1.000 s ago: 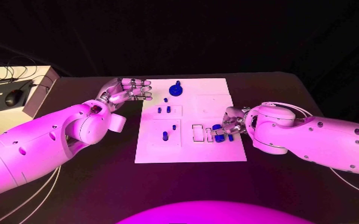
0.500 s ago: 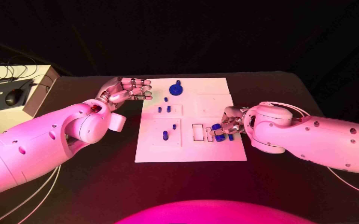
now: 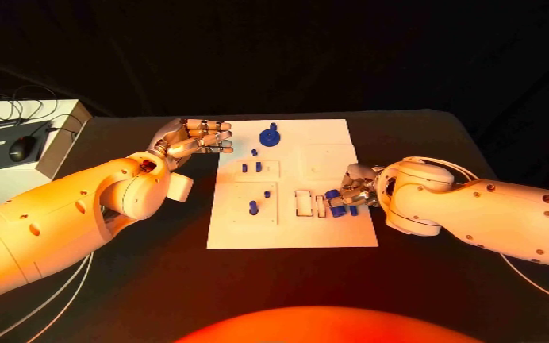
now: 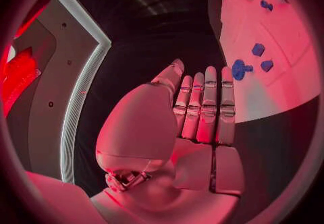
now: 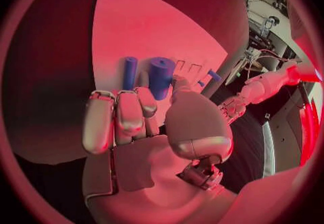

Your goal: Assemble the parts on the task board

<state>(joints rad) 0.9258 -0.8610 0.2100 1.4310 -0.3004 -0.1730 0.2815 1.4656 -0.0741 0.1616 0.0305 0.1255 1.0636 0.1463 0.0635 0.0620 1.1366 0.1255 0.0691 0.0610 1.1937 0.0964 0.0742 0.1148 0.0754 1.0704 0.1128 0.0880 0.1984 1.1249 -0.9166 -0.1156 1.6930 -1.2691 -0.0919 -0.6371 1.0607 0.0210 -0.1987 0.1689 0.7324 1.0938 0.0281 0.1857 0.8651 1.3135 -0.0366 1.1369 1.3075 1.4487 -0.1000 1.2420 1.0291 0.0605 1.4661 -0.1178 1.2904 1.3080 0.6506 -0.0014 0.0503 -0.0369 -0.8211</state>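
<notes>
Two white robot arms over a black table (image 3: 435, 132), flat white task board (image 3: 320, 140) between. Beside the table's left edge, a pale box (image 3: 63, 125) with cables. No readable writing. Right hand (image 3: 352, 192), fingers clamped on a thick blue cylinder part (image 5: 161, 75) touching the board, thin blue peg (image 5: 129, 72) just beside. Left hand (image 3: 194, 138) beside the board's far left corner, fingers straight, together, holding nothing; round blue knob part (image 3: 270, 136) nearby.

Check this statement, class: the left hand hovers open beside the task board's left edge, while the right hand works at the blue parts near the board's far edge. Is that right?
One detail is wrong. In the head view the right hand works at the blue parts near the task board's right edge, toward its near end, not the far edge. The left hand does hover open beside the left edge.
</notes>
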